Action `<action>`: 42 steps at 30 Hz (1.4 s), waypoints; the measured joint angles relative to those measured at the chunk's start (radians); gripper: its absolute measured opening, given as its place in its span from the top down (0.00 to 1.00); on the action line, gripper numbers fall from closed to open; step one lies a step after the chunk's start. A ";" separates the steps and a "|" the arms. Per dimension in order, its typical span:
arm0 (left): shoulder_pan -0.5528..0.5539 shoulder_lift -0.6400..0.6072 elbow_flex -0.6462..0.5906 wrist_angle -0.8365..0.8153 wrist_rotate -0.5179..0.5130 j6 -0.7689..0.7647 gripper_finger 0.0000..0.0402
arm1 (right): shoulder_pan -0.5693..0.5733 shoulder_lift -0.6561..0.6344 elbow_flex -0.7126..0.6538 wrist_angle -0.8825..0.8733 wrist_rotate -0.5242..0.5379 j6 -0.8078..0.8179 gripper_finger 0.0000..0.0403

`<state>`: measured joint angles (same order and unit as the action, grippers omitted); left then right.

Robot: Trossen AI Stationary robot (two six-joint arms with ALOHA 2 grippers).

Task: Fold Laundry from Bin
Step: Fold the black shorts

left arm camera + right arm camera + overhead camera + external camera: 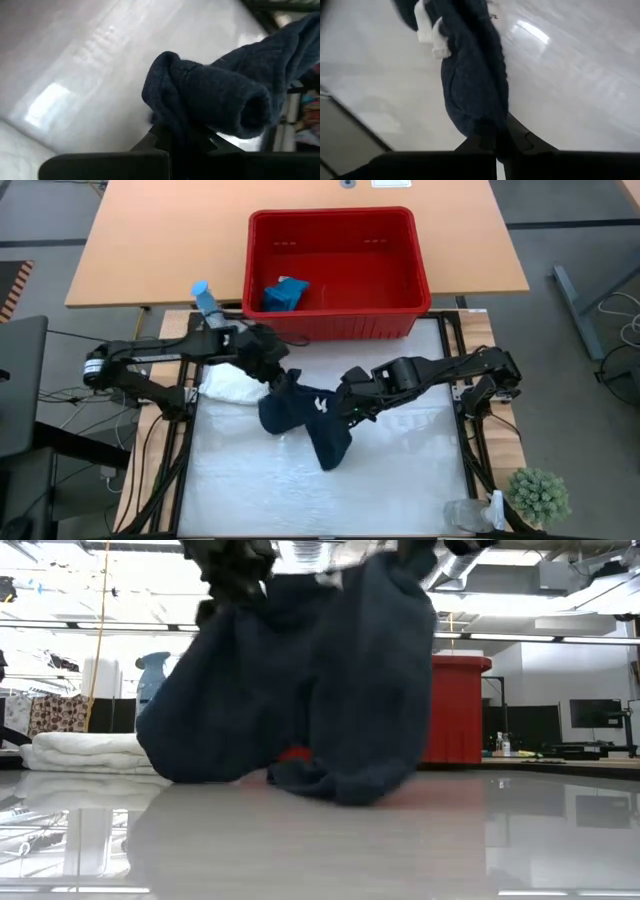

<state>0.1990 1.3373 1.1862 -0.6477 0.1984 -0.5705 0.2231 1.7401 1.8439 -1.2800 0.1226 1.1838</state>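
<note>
Your bench (400, 480) carries the red bin (335, 240) at its far edge, a teal cloth (284, 294) inside. The navy cloth (300, 415) hangs mid-bench, its lower end touching the surface. Left pincer (283, 380) and right pincer (340, 402) each pinch it.

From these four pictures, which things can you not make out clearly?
- High view: what kind of garment the navy cloth is; it hangs bunched between the left claw and the right claw.
- Low view: both claws are cut off by the top edge; the cloth hides most of the red bin.
- High view: the white laundry is partly under the left arm.
- High view: the teal item in the bin is too small to identify.
</note>
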 joint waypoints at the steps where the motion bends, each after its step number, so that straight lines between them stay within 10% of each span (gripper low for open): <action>1: 0.002 0.021 0.000 0.019 -0.011 0.019 0.99 | -0.007 0.000 -0.020 -0.001 -0.005 -0.002 0.93; 26: 0.088 0.353 0.000 0.491 -0.227 0.380 0.97 | -0.181 0.000 -0.410 -0.024 -0.019 -0.059 0.93; 42: 0.091 0.353 0.000 0.551 -0.249 0.553 0.56 | -0.261 0.000 -0.411 -0.129 -0.027 -0.002 0.93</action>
<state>0.2901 1.6901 1.1862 -0.0963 -0.0505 -0.0178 -0.0382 1.7401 1.4334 -1.4093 0.0954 1.1816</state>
